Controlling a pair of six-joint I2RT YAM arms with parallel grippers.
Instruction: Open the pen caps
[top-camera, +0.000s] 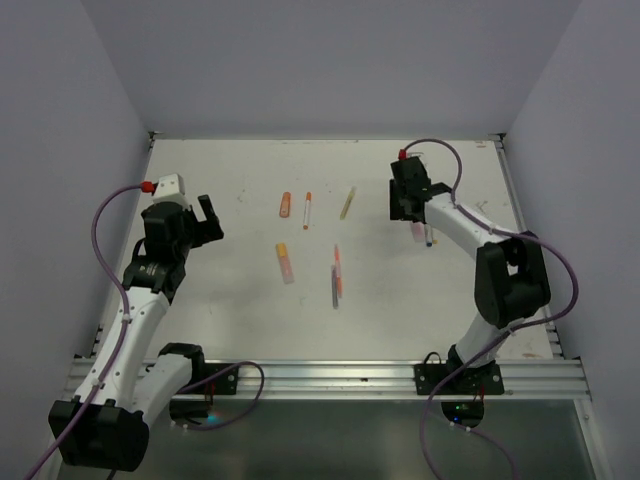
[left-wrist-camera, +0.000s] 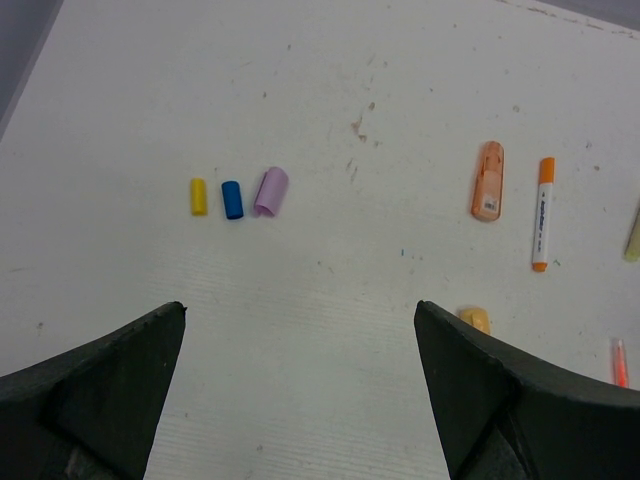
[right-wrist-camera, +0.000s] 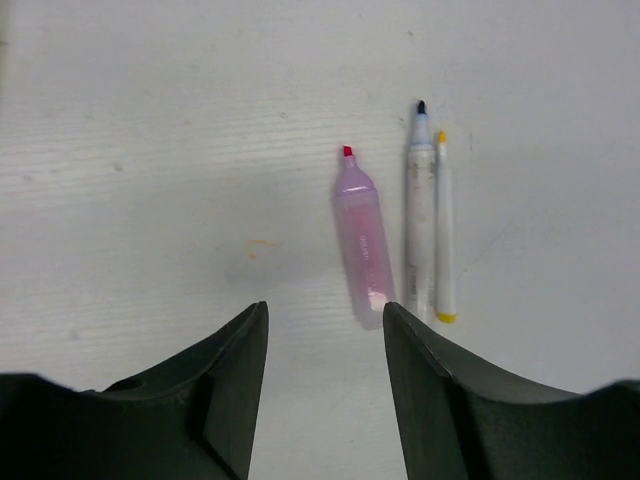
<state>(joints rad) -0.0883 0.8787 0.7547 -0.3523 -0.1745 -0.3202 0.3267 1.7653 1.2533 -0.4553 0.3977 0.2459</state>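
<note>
- The white tabletop (top-camera: 240, 300) carried all the pens. Only the top view showed the whole spread: a loose group at mid-table and a smaller group toward the far right.
- The left tool (top-camera: 212, 222) hung over the left side of the tabletop. In its own wrist view, the left tool's fingers (left-wrist-camera: 120, 380) were spread wide, held nothing and touched nothing.
- The right tool (top-camera: 408, 205) hung over the far right group. In its wrist view, its fingers (right-wrist-camera: 220, 370) stood at a narrower gap, also held nothing, and were clear of the pens.
- The pink highlighter (right-wrist-camera: 362, 245) lay uncapped with its red tip bare. Only the right wrist view showed that detail; from above it was a pale smear beside the tool.
- The grey marker (right-wrist-camera: 420, 220) lay just right of the pink highlighter with its dark tip bare. The slim yellow-tipped pen (right-wrist-camera: 443, 235) lay against its right side.
- The orange highlighter (left-wrist-camera: 487, 181) and the white marker (left-wrist-camera: 541, 213), which was orange at both ends, lay side by side but apart.
- Three loose caps showed only in the left wrist view, lying in a short row. The lilac cap (left-wrist-camera: 270, 191) was the largest, then the blue cap (left-wrist-camera: 232, 200), then the yellow cap (left-wrist-camera: 198, 196).
</note>
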